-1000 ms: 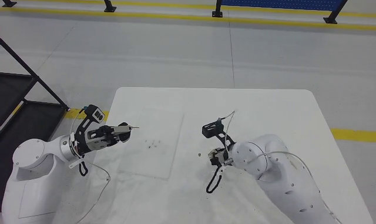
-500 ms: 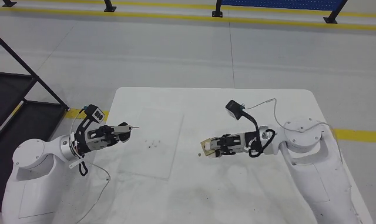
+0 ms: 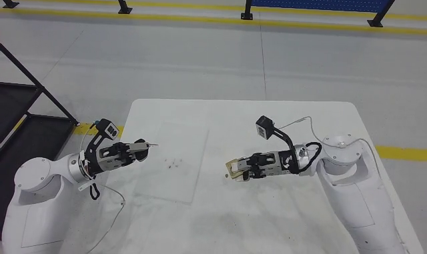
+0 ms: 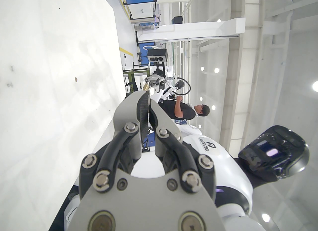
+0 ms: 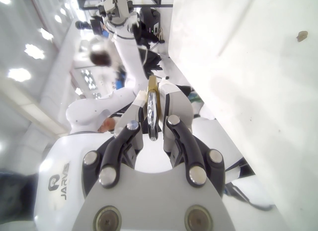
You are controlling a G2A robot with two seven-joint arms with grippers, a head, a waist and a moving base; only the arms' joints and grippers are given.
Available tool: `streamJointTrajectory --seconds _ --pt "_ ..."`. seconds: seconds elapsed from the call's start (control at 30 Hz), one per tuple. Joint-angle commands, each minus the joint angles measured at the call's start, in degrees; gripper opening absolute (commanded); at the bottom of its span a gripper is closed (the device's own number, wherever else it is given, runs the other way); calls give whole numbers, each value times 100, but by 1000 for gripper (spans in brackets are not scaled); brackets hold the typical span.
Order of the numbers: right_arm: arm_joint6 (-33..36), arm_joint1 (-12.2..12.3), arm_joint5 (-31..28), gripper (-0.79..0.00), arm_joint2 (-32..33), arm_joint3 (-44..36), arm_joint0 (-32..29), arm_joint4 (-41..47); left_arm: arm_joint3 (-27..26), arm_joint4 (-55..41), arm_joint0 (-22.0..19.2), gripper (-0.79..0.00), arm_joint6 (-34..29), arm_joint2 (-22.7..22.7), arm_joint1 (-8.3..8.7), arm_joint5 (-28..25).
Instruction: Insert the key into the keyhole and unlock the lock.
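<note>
Key (image 3: 152, 145) is a thin, flat strip of silvery metal. It sticks out from the left gripper (image 3: 141, 147) and points across the table (image 3: 267, 121) toward the other arm. This gripper is closed tightly on the key's head. In the left wrist view its fingers are of smooth grey metal, and the black pads (image 4: 142, 108) have a ribbed, rubber-like surface. They press the key from both sides, so the key is seen there only as a narrow edge. The left gripper is above the left edge of the table and does not touch it.

The lock (image 5: 151, 103) is a small padlock with a yellow, brass-like body and a rounded, shiny chrome shackle. It is gripped between the pale fingers (image 5: 174, 103) of the right gripper (image 5: 152, 93), which is closed on the flat sides of the lock. The brass body points away from the wrist and the shackle lies back between the fingers. In the top view the lock is above the middle of the table, with the brass end turned to the key. Key and lock are well apart, with bare table between them.

The table has a white, matt top with rounded corners. A thin, clear rectangular sheet (image 3: 180, 181) lies flat on it between the two grippers. Some tiny dark specks (image 3: 173, 164) are on this sheet. A small brownish crumb (image 3: 227, 176) lies on the table near the lock.
</note>
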Motion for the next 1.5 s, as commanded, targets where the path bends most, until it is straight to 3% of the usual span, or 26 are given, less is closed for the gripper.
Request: streamJointTrajectory --seconds 0.0,0.37,0.7,1.1,1.47 --pt "-619 -17 -254 -785 50 21 -160 224 0 0 0 -785 0 0 0 0" --pt "-2366 -106 -1528 -785 -144 -44 -964 848 0 0 0 -785 0 0 0 0" --pt "-2685 -100 -1966 -785 -34 59 -1137 1218 0 0 0 -785 0 0 0 0" --pt "-2717 -88 -2026 -785 36 70 -1166 1244 4 15 2 -785 55 -2 -1 -16" --pt "-3377 -61 -2021 -785 -145 -132 -1398 321 -240 87 36 -785 348 802 -39 -901"
